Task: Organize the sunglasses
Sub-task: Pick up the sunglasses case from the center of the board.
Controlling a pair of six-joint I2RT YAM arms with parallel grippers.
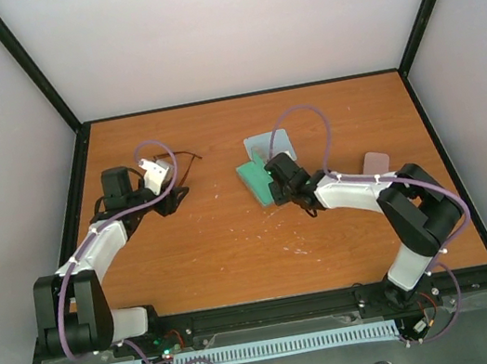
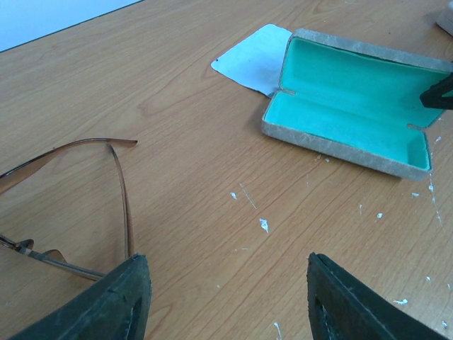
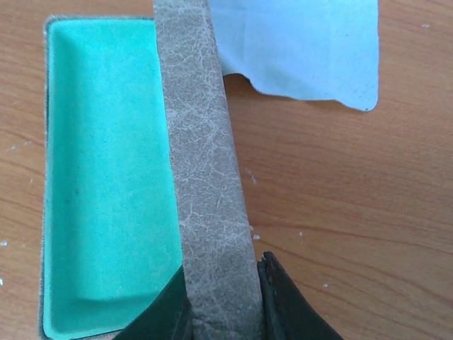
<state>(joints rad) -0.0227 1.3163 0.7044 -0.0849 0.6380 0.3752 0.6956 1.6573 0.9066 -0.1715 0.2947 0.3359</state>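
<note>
- Looking down from the top camera, the left gripper (image 1: 165,184) hangs over the left half of the table (image 1: 238,258). The brown sunglasses (image 1: 184,157) lie on the wood just beyond it.
- The right gripper (image 1: 274,181) meets the open grey case (image 1: 251,179) mid-table. A blue cloth (image 1: 275,143) lies at the case's far end, and a pink case (image 1: 375,162) lies further right.
- In the left wrist view, the fingers (image 2: 106,304) stand spread wide with only bare wood between them. The sunglasses rest beside the finger at the picture's left, temples unfolded. The case lies well apart, its teal lining up.
- In the right wrist view, the jaws are pressed onto the case's raised grey lid, pinching its edge. The teal tray is on the left and the cloth beyond.
</note>
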